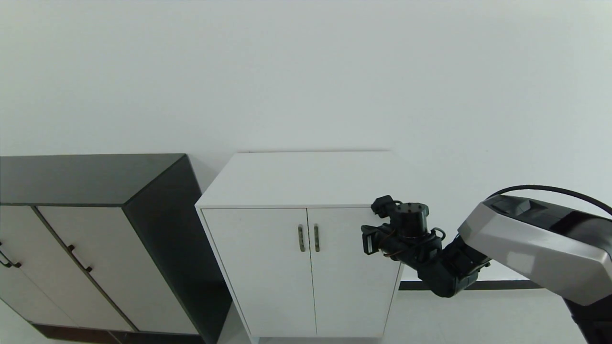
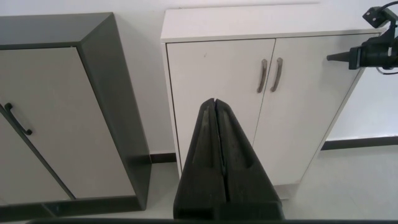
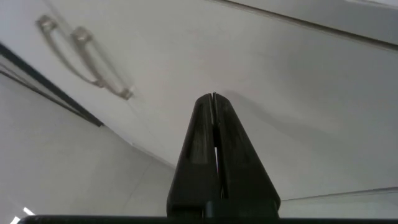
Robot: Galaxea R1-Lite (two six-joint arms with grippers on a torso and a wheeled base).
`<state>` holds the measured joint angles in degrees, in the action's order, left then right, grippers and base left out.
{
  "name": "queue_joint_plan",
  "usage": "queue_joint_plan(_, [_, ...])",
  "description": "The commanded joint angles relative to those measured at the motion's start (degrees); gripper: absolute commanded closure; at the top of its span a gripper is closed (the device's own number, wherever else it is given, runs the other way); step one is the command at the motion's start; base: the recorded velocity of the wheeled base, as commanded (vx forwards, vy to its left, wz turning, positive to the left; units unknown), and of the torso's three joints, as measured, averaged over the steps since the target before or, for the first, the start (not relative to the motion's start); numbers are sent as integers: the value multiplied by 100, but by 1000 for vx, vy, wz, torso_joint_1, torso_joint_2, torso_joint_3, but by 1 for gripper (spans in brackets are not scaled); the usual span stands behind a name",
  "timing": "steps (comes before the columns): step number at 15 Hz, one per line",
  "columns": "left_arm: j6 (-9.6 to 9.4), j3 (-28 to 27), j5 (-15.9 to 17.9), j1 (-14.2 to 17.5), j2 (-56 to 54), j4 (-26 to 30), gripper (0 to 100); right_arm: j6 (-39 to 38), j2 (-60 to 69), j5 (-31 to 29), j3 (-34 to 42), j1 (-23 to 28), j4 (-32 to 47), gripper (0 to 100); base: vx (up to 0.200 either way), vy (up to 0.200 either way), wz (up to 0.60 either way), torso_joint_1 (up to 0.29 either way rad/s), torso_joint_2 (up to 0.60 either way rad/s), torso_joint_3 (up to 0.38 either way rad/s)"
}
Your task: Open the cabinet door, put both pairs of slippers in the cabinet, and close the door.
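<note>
Doors on the white cabinet (image 1: 296, 179) are both shut and meet at a centre seam. The left handle (image 1: 301, 238) and right handle (image 1: 316, 237) stand upright just either side of that seam. The cabinet backs onto the wall (image 1: 306, 71), with a dark cabinet (image 1: 95, 177) just beside it, toward the robot's left. Your right tool (image 1: 367, 243) hangs in front of the cabinet's right door (image 1: 351, 286), near that door's outer edge and level with the handles. Its fingers are pressed together on nothing. Your left tool (image 2: 214, 102) sits farther back from the cabinet, facing its left door (image 1: 258, 267), and is also pressed together and empty.

Treat the door as a stiff, fairly light panel hinged at its outer edge. It should need only a modest pull, though a catch may resist at first. Take hold at the right handle. It looks like a rigid metal bar standing off the panel, smooth and probably slippery. You would need to spread the tool, straddle the bar near its middle and pinch firmly. Pull along an arc about the hinge rather than straight out, or the tool may slide off the bar.
</note>
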<state>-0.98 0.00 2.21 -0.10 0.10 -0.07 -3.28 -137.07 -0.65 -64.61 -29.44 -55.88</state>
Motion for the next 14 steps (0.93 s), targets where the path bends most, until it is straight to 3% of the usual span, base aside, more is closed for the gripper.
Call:
queue_joint_plan(1, [1, 0, -1, 1, -1, -1, 100, 12, 585, -6, 414, -282, -19, 100, 0, 0, 0, 0, 0, 0])
queue_joint_plan(6, [-8, 0, -1, 1, -1, -1, 100, 12, 1288, -14, 1407, -422, -388, 100, 0, 0, 0, 0, 0, 0])
queue_joint_plan(7, [-8, 0, -1, 1, -1, -1, 100, 29, 1851, -313, 2365, -220, -881, 100, 0, 0, 0, 0, 0, 0])
queue_joint_plan(10, [-8, 0, -1, 1, -1, -1, 100, 398, 2923, -472, 4009, 211, -1557, 100, 0, 0, 0, 0, 0, 0])
queue_joint_plan(14, [-8, 0, -1, 1, -1, -1, 100, 600, 4435, -472, 5732, 756, -1540, 100, 0, 0, 0, 0, 0, 0])
